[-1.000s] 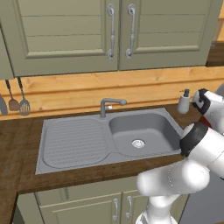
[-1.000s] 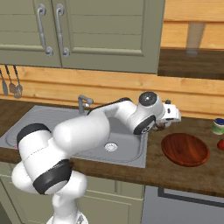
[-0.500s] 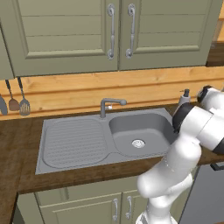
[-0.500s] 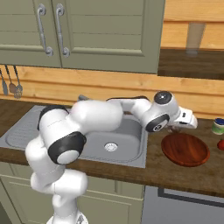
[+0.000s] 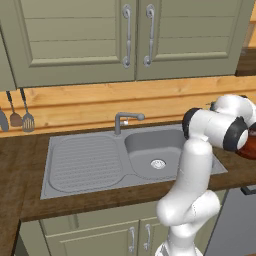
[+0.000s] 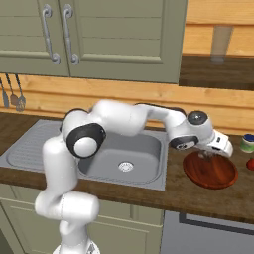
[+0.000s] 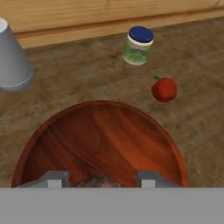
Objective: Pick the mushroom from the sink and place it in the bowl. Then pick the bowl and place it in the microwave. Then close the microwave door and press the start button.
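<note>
My hand point(image 7: 101, 180) grips the small, light, squashy mushroom point(image 7: 97, 182) gently between its fingertips over the stiff, glossy bowl point(image 7: 105, 135), which I'd take by its rim.

The round reddish-brown wooden bowl point(image 6: 210, 171) sits on the dark wooden surface point(image 6: 198, 196) right of the grey metal sink point(image 6: 121, 161); beyond it stand a blue-lidded glass jar point(image 7: 138, 45) and a small red pepper point(image 7: 164, 89).

The white arm rises from the lower left of the right base view, bends at a dark elbow and reaches rightward well past mid-frame. Its claw point(image 6: 207, 155) points down at the right, fingertips point(image 7: 54, 178) apart with a greyish lump between them.
</note>
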Robot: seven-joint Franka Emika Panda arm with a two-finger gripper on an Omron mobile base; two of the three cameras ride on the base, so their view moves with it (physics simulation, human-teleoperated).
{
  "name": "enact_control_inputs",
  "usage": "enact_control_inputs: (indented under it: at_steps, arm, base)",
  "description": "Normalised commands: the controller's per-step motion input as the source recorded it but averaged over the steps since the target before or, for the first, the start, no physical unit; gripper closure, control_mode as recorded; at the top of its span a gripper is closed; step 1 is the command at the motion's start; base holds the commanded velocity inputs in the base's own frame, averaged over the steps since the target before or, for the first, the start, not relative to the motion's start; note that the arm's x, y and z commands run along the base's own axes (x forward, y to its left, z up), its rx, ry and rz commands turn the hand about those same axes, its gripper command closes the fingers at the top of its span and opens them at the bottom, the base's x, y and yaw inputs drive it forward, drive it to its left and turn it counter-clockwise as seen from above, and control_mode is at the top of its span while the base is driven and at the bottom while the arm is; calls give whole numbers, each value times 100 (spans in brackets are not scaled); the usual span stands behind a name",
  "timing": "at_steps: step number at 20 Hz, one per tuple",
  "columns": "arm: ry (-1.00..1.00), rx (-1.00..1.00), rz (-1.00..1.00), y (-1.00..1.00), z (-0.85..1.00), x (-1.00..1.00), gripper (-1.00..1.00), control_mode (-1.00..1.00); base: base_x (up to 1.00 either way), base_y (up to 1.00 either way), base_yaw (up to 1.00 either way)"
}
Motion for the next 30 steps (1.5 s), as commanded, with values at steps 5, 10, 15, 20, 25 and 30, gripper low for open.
enact_control_inputs:
  at_steps: [5,10,15,20,25,30]
  arm:
    - [0,15,0,-49,-33,0,100,-100]
    - [0,8,0,-17,-30,16,100,-100]
    - [0,4,-1,-7,-28,15,100,-100]
    - [0,0,-6,16,-31,12,100,-100]
    - [0,0,-6,16,-35,18,100,-100]
    - [0,0,-5,9,-38,9,100,-100]
  base:
    - [0,0,0]
    - [0,0,0]
    - [0,0,0]
    - [0,0,0]
    - [0,0,0]
    - [0,0,0]
